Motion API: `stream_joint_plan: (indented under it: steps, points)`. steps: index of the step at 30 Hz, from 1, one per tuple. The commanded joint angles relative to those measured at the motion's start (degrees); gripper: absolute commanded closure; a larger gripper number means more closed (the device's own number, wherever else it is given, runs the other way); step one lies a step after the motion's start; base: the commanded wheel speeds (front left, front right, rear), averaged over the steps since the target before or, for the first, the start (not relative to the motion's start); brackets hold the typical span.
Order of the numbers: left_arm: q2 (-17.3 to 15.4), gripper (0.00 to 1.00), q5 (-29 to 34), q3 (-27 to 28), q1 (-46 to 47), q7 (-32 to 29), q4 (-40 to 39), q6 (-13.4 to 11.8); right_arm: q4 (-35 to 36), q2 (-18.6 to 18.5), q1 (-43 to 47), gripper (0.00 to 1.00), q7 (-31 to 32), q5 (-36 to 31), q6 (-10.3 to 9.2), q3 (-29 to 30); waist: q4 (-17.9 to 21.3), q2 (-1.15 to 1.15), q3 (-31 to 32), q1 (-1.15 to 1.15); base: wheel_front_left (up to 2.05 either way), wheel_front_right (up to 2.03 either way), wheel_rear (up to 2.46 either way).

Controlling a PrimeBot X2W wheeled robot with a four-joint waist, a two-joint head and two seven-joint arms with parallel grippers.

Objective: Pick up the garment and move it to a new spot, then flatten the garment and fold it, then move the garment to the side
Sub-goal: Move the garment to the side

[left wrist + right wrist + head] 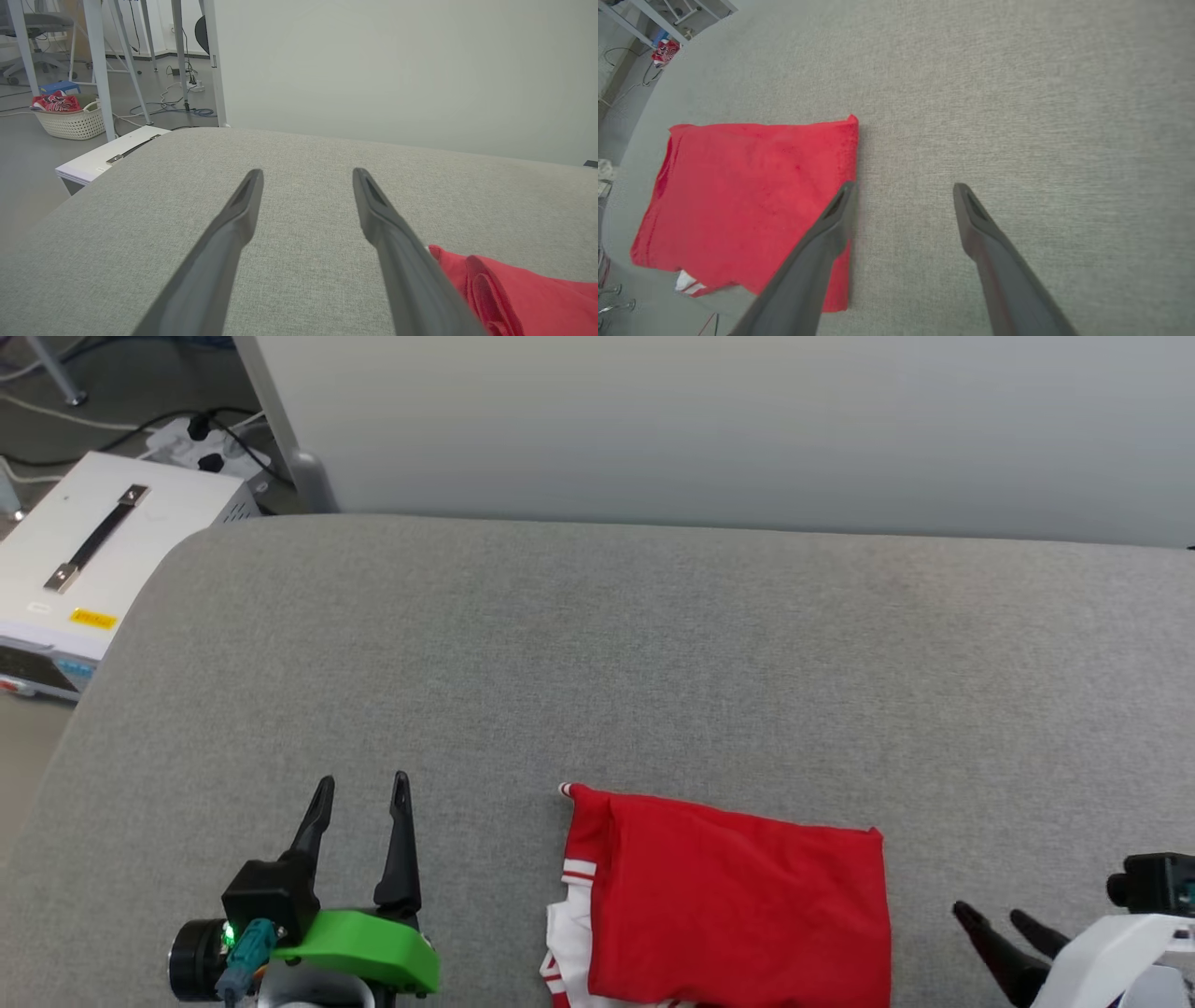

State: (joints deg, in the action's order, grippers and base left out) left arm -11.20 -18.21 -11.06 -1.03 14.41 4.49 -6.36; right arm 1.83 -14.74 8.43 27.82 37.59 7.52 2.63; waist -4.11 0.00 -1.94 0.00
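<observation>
grey tabletop (653, 663), garment (738, 905) clear of fingers (400, 849)

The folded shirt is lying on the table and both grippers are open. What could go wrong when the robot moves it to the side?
1. The garment lies close to the edge of the table; a drag may pull it off.
2. A white sleeve peeks out of the fold; lifting by one side with the left gripper or right gripper may open the layers.
</observation>
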Motion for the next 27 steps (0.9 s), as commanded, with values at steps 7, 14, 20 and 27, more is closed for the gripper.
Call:
stream_joint_plan:
  steps: [7, 14, 20, 27]
  points:
    - [2.0, 0.0, 0.7, 0.7, 4.1, 0.6, 0.4, 1.4, -3.8, -0.4, -5.0, 0.0, 5.3, 7.4, -0.03, -6.0, -4.6, 0.0, -6.7, 0.0, 0.0, 0.0, 0.0]
    - [3.5, 0.0, 2.2, 2.1, 5.5, 0.6, 0.6, 2.9, -12.5, 1.5, -7.6, 0.0, 12.1, 11.0, -0.03, -9.0, -5.6, 0.0, -8.6, 0.0, 0.0, 0.0, 0.0]
    - [4.4, 0.0, 3.4, 3.6, 5.8, 0.6, 1.1, 3.9, -13.9, 2.2, -8.6, 1.0, 15.7, 11.8, -0.03, -10.0, -5.3, 0.0, -8.8, 0.0, 0.0, 0.0, 0.0]
    - [5.0, 0.0, 4.9, 4.8, 4.9, 0.6, 2.2, 5.3, -9.9, 0.6, -10.5, 1.0, 14.4, 9.7, -0.03, -10.4, -3.6, 0.0, -5.7, 0.0, 0.0, 0.0, 0.0]
